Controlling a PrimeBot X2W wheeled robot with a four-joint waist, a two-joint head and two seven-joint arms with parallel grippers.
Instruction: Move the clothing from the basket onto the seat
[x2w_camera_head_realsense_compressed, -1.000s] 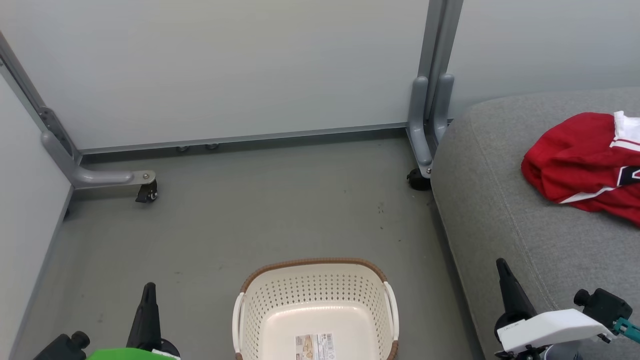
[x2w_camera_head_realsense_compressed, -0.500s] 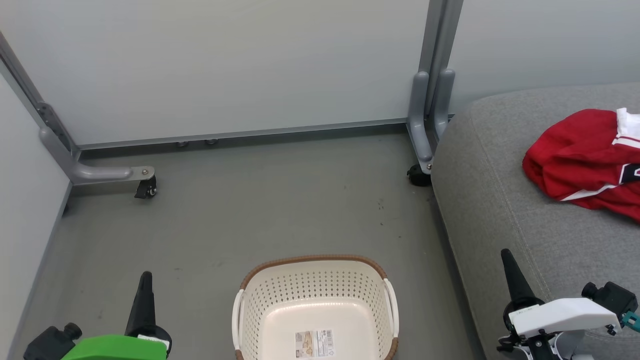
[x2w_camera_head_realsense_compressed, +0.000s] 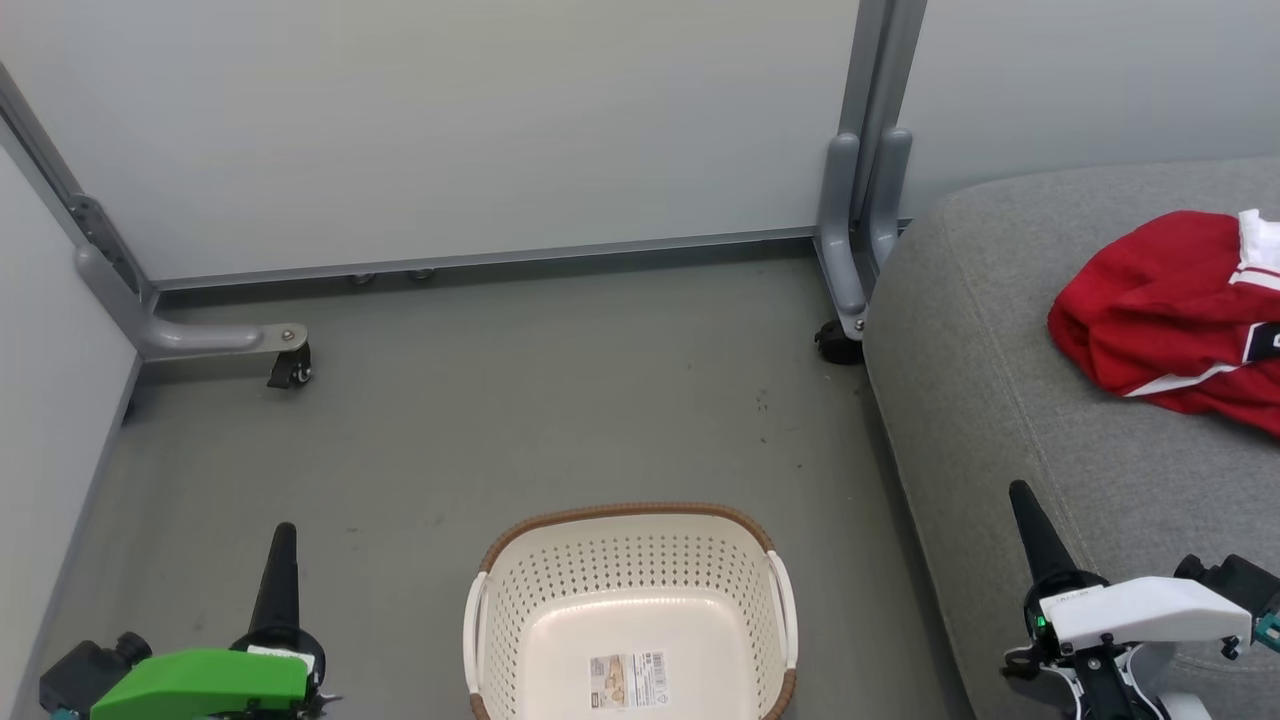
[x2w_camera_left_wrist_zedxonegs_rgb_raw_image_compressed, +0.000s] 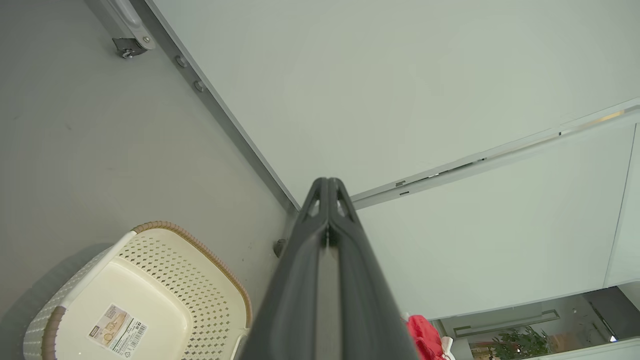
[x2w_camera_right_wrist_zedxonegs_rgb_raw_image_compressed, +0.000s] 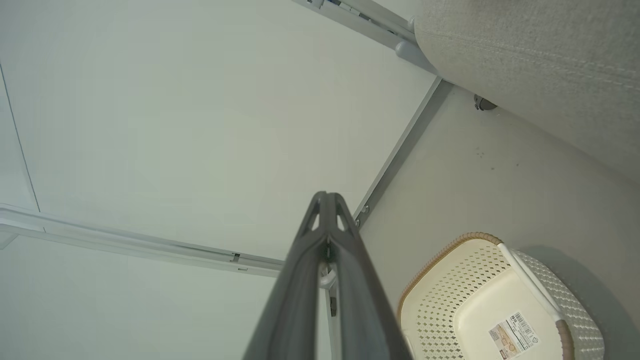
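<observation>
Jaws pressed together, left gripper (x2w_camera_head_realsense_compressed: 284, 537) and right gripper (x2w_camera_head_realsense_compressed: 1023, 497) point forward, flanking the basket (x2w_camera_head_realsense_compressed: 620, 572).

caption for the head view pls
Empty basket, red clothing on the seat, left gripper and right gripper shut.

The right pincer (x2w_camera_right_wrist_zedxonegs_rgb_raw_image_compressed: 327, 200) has its two dark fingers pressed together, the tip up and to the right of the basket (x2w_camera_right_wrist_zedxonegs_rgb_raw_image_compressed: 450, 295). The basket stands on the grey floor (x2w_camera_right_wrist_zedxonegs_rgb_raw_image_compressed: 475, 190), a label sticker (x2w_camera_right_wrist_zedxonegs_rgb_raw_image_compressed: 512, 334) on its bottom. To the right of the basket runs the seat (x2w_camera_right_wrist_zedxonegs_rgb_raw_image_compressed: 540, 60), with a small caster (x2w_camera_right_wrist_zedxonegs_rgb_raw_image_compressed: 484, 103) under its edge.
</observation>
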